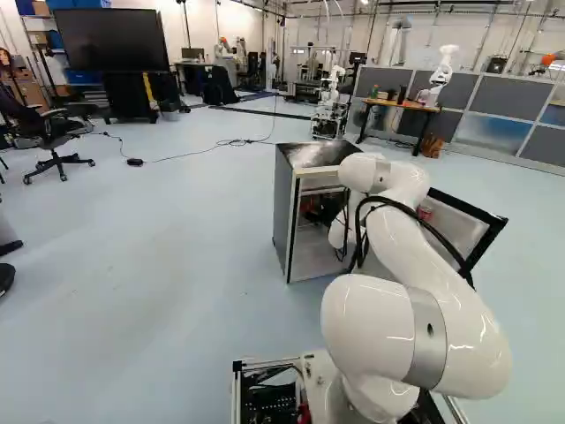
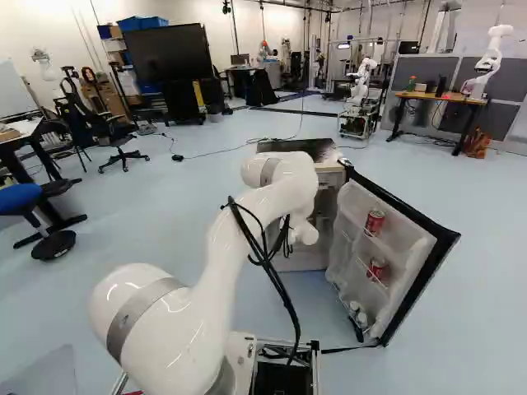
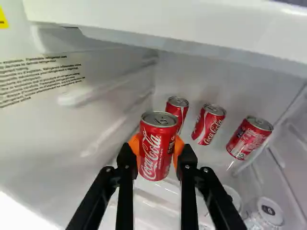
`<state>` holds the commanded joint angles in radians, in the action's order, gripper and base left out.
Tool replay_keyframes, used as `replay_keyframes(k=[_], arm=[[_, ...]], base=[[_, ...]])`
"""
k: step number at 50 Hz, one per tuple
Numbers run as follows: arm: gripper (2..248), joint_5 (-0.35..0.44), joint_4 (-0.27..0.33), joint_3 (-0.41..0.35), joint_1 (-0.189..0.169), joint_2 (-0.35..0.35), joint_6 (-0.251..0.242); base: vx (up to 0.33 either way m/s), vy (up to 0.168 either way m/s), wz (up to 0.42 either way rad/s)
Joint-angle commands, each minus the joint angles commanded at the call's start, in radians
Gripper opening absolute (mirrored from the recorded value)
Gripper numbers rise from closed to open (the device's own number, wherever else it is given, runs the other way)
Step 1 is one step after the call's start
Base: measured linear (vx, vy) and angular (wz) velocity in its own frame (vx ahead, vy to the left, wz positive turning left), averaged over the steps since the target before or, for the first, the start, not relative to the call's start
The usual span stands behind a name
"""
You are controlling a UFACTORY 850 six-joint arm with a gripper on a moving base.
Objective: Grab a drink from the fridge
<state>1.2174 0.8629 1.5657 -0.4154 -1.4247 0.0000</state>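
In the left base view my gripper (image 1: 325,208) reaches inside the open fridge (image 1: 284,208); the arm hides it in the right base view. Orange pads press a red cola can (image 3: 156,148) from both sides in the wrist view, where the gripper (image 3: 156,147) is shut on it. The can's top faces the camera at a slant; whether its base touches the shelf I cannot tell. Beyond it stand more red cans: one close behind (image 3: 179,106), a second (image 3: 208,124) beside that, and a third (image 3: 249,138) farther along. Silver-topped cans (image 3: 270,211) sit lower, beside the fingers.
The fridge door (image 2: 387,292) hangs open beside the arm, with red cans (image 2: 375,221) on its racks. A white shelf edge (image 3: 192,24) crosses close by the gripper, and the fridge's inner wall (image 3: 38,129) flanks it. Another robot (image 1: 328,110) stands farther back, beyond the fridge.
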Motion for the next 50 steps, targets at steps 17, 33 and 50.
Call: replay_keyframes(k=[17,33,50], arm=[[91,0.032,-0.009,-0.125,-0.029,0.063,0.0],[91,0.096,-0.034,-0.239,-0.051,0.119,0.0],[91,0.155,-0.061,-0.355,-0.074,0.175,0.0]], base=[[0.0,0.0,0.0],[0.0,0.0,0.0],[0.0,0.0,0.0]])
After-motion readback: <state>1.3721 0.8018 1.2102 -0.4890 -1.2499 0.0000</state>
